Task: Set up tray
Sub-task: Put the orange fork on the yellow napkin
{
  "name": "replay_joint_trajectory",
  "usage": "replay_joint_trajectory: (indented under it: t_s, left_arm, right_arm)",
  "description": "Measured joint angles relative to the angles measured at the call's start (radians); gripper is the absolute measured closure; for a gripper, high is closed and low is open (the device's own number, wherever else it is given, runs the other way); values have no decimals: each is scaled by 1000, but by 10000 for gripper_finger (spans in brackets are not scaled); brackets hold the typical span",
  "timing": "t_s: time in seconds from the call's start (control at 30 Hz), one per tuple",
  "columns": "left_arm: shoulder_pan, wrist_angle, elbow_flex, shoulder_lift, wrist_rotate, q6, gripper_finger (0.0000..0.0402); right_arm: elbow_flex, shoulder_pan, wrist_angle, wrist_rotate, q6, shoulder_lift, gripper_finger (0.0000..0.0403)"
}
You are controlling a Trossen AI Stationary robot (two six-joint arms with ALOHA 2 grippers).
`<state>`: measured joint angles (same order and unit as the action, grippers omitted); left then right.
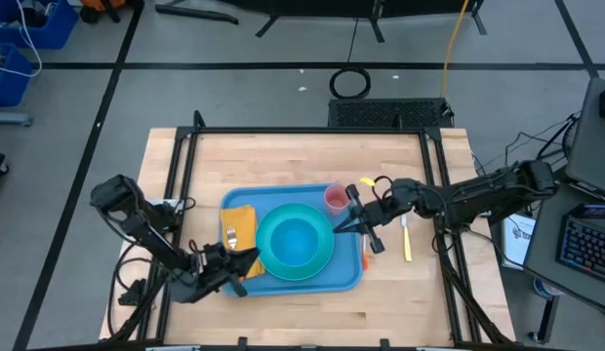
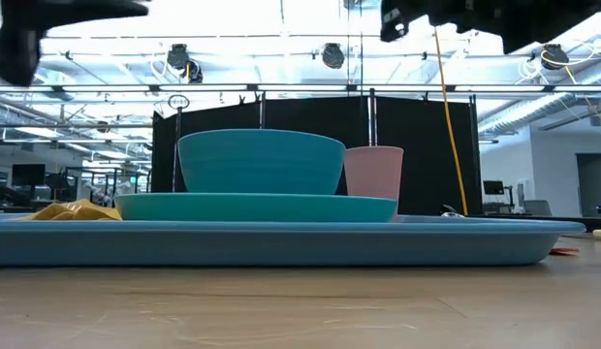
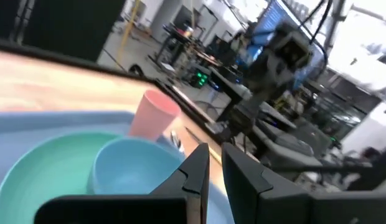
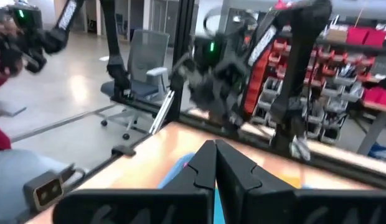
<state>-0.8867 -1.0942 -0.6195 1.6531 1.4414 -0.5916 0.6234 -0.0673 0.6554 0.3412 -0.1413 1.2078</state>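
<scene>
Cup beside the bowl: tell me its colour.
The cup is pale pink, seen best in the low view.

Counted: one tray [image 1: 283, 281], one teal plate [image 1: 322, 261], one blue bowl [image 1: 295, 240], one pink cup [image 1: 336, 199], one orange napkin [image 1: 246, 222], one fork [image 1: 230, 237], two utensils beside the tray.

tray [image 1: 293, 281] mid-table, plate [image 1: 320, 263] on tray centre, bowl [image 1: 291, 239] in plate, napkin [image 1: 242, 221] on tray left of plate, cup [image 1: 336, 199] at tray's far right corner, cutlery [image 1: 406, 238] on table right of tray
</scene>
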Motion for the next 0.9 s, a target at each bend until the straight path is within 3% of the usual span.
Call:
replay_joint_trajectory:
  t_s: [0.07,0.23,0.37,0.47,0.53,0.57,0.63,0.77,0.9]
  left_arm:
    - [18,5,-47,0,3,41,355]
    - [-9,7,-155,-4,120,177,355]
    - [24,-36,-252,-7,119,350,355]
    - [79,-10,-331,-12,-55,441,355]
    - [113,105,-384,-13,-185,445,355]
    - [123,220,-413,-19,-183,397,356]
    - [131,610,-485,-42,-175,143,362]
    - [171,1440,-651,-45,-483,-639,392]
    - [175,1795,-742,28,-531,-933,394]
  right_arm:
    - [-14,0,-6,0,0,-4,403]
    - [-42,0,2,0,0,-11,403]
    - [-49,0,19,0,-20,-10,403]
    - [-49,0,41,0,-24,-11,403]
    - [-49,0,51,2,-14,-10,403]
    - [-49,0,53,3,-4,-10,403]
    - [-48,0,45,3,13,-11,403]
    - [-48,0,26,4,50,-10,403]
    - [-48,0,-20,4,53,-10,403]
